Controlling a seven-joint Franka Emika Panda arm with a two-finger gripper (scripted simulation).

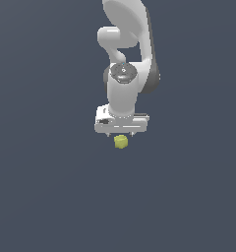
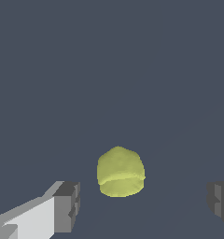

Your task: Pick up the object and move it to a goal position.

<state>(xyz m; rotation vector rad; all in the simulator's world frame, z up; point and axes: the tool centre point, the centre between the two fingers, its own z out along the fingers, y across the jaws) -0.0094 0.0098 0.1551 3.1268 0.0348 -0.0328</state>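
Wrist view: end effector [image 2: 142, 205] wide open, holding nothing, straddling the object [image 2: 120, 172].
Pre-grasp step, probably; next, lower and close on it.

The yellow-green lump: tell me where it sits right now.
In the exterior view the yellow-green lump lies near the middle, just below the open gripper; the wrist view shows it between the two fingertips, touching neither.

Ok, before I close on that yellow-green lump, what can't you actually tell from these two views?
- Exterior view: the fingertips of the gripper are too small to see, so its height over the lump is unclear.
- Wrist view: both fingers are cut off by the frame edge; no contact with the lump shows.
- No goal marker appears in either view.
- The arm's base is cut off in the exterior view.
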